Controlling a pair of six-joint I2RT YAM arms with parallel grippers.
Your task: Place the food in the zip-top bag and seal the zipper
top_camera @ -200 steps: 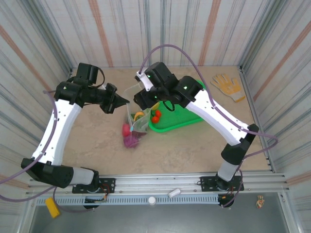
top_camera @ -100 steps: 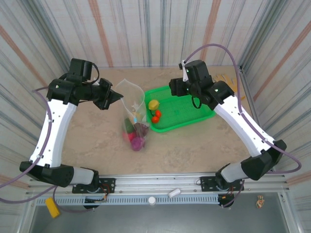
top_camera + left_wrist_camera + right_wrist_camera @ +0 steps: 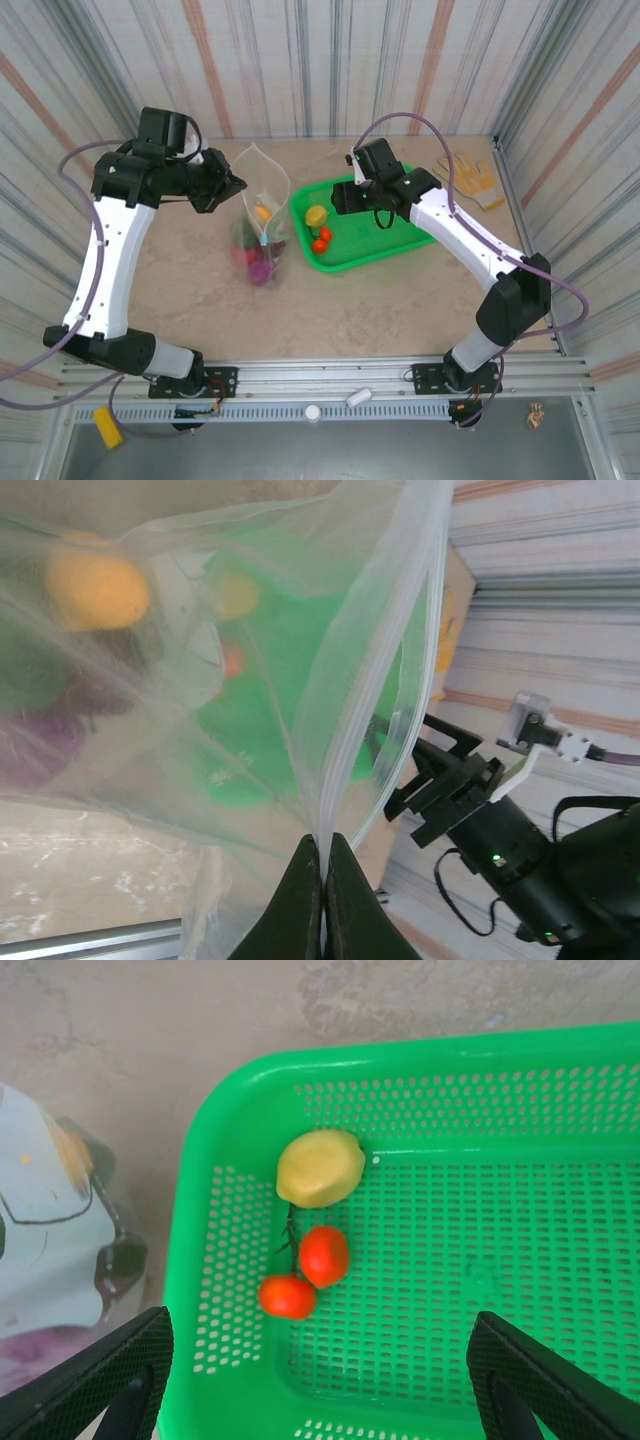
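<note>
The clear zip-top bag (image 3: 262,215) hangs from my left gripper (image 3: 236,186), its bottom above the table. The left gripper (image 3: 322,846) is shut on the bag's zipper (image 3: 329,780), and the mouth gapes beyond it. Inside lie an orange piece (image 3: 262,212) and maroon and purple food (image 3: 260,266). A yellow piece (image 3: 320,1167) and two red tomatoes (image 3: 305,1275) lie in the green mesh tray (image 3: 480,1280). My right gripper (image 3: 320,1360) hovers open over the tray's left part (image 3: 340,200), with nothing between its fingers.
A yellow work glove (image 3: 468,175) lies at the back right near the corrugated wall. The tray (image 3: 385,240) sits just right of the bag (image 3: 50,1230). Bare table stretches in front of both.
My right gripper left the bag's mouth, swung right, and now hangs over the tray. The left gripper carried the bag a little left and back. An orange piece now lies in the bag.
</note>
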